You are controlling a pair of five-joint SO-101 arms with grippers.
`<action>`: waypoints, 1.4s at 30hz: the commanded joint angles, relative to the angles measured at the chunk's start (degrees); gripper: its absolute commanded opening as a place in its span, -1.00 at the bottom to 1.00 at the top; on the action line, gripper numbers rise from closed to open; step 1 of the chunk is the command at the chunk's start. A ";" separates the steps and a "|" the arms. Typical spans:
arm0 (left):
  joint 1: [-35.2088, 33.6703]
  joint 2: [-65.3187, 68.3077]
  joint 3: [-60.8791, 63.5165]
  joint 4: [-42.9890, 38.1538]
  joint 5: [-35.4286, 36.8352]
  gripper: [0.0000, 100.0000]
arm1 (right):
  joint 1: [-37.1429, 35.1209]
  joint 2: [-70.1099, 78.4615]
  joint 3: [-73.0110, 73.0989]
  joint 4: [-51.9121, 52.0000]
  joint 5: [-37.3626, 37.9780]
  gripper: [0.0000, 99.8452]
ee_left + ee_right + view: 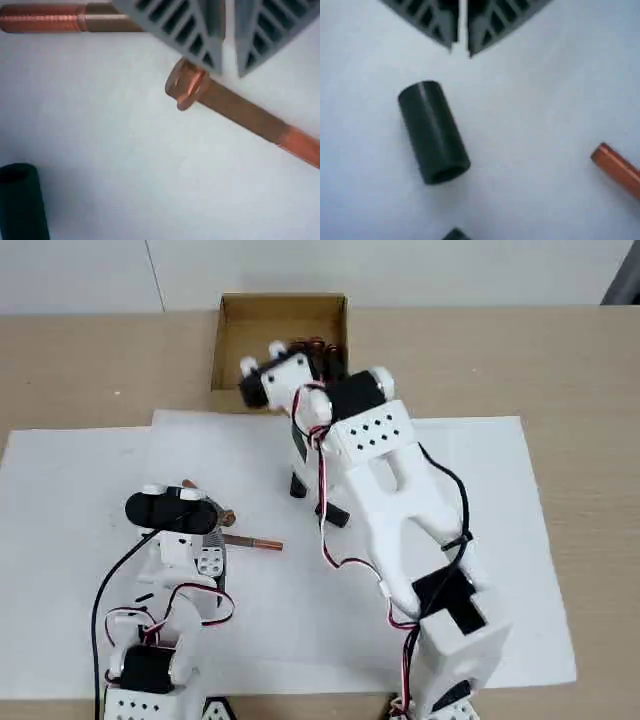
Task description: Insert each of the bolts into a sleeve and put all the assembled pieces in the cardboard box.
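My left gripper hangs shut just above the white paper, its tips right beside the head of a copper bolt that lies flat, nothing between the fingers. A second bolt lies close by, also seen in the high view. My right gripper is shut and empty, hovering a short way from a black sleeve lying on its side. Another sleeve lies beside it. The cardboard box stands open at the table's far edge, behind the right arm.
White paper covers the working area on the wooden table. One black sleeve end lies near the left gripper's bolts. A bolt tip lies off to one side of the right gripper's sleeve.
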 commanded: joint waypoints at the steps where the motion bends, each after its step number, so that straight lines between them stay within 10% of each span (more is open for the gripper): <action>1: -0.44 -0.62 -0.31 0.35 0.00 -0.99 | -0.04 -2.95 2.81 -0.04 1.76 -0.99; 15: -0.44 -0.62 -0.31 0.35 0.00 -0.99 | -0.31 -2.95 15.12 -9.54 20.57 -0.64; 42: -0.44 -0.62 -0.31 0.35 0.00 -0.99 | -0.31 -2.95 34.90 -33.10 25.67 -0.85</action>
